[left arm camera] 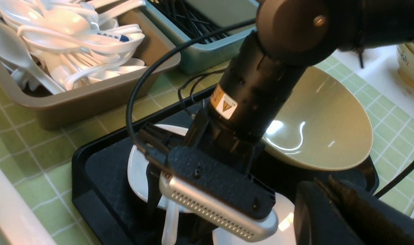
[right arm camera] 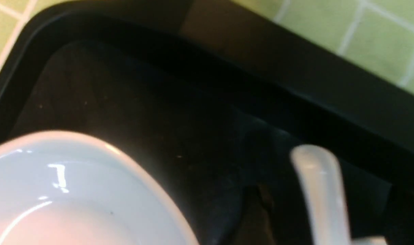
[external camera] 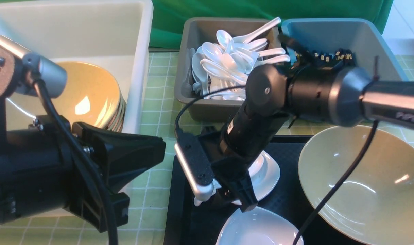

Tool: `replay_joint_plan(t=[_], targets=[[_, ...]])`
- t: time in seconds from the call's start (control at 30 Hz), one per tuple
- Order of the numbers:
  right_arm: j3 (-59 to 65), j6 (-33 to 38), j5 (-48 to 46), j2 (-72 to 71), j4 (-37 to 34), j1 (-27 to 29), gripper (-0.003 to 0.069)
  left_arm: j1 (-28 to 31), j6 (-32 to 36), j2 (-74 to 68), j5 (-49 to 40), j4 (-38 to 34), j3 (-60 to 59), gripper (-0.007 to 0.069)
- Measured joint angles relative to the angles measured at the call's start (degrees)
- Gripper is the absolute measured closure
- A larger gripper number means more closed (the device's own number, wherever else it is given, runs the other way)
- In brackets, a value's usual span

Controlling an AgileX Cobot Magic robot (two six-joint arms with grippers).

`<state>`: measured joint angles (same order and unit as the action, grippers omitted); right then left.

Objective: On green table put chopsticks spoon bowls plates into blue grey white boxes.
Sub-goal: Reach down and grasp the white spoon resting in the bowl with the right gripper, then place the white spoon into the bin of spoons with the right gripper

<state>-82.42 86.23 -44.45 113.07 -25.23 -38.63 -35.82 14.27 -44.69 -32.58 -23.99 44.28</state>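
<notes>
A white spoon [right arm camera: 317, 190] lies in a white plate on the black tray [external camera: 179, 211], its handle between the spread fingers of my right gripper [right arm camera: 326, 207]. That gripper is open and lowered onto the tray next to that white plate [external camera: 270, 173]. A second white plate [external camera: 258, 228] and a green bowl [external camera: 363, 183] share the tray. The spoon's handle end [left arm camera: 170, 221] shows below the right wrist camera. My left gripper [external camera: 156, 146] hovers shut and empty in front of the white box [external camera: 139, 68].
The white box holds stacked yellow bowls [external camera: 88, 95]. The grey box [external camera: 190, 102] is heaped with white spoons [external camera: 227, 64]. Dark chopsticks [external camera: 329, 56] lie in the blue box [external camera: 380, 41]. The right arm's cable [external camera: 339, 183] hangs across the green bowl.
</notes>
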Motion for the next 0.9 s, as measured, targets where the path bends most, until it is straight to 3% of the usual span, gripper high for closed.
replay_joint_plan(t=[0.2,0.27,0.4,0.43,0.73,0.83,0.9], targets=[[0.0,0.53,1.4,1.1,-0.01,-0.26,0.0213,0.0,0.0,0.0,-0.59,0.0,0.0,0.0626],[0.0,0.53,1.88,1.16,-0.01,-0.26,0.0276,0.0,0.0,0.0,-0.64,0.0,0.0,0.0626],[0.0,0.52,2.06,1.16,-0.4,-0.26,0.05,0.0,0.0,0.0,-0.76,0.0,0.0,0.0626],[0.0,0.51,2.06,1.16,-0.47,-0.26,0.0526,0.0,0.0,0.0,-0.76,0.0,0.0,0.0626],[-6.29,-4.46,-0.2,-2.42,-0.91,2.02,0.0518,0.0,0.0,0.0,-0.81,0.0,0.0,0.0626],[-11.32,-12.75,-0.21,-3.85,-0.91,5.45,0.0518,0.0,0.0,0.0,-0.81,0.0,0.0,0.0626],[-15.63,-24.22,2.4,-3.9,-0.97,8.43,0.0518,0.0,0.0,0.0,-0.2,0.0,0.0,0.0626]])
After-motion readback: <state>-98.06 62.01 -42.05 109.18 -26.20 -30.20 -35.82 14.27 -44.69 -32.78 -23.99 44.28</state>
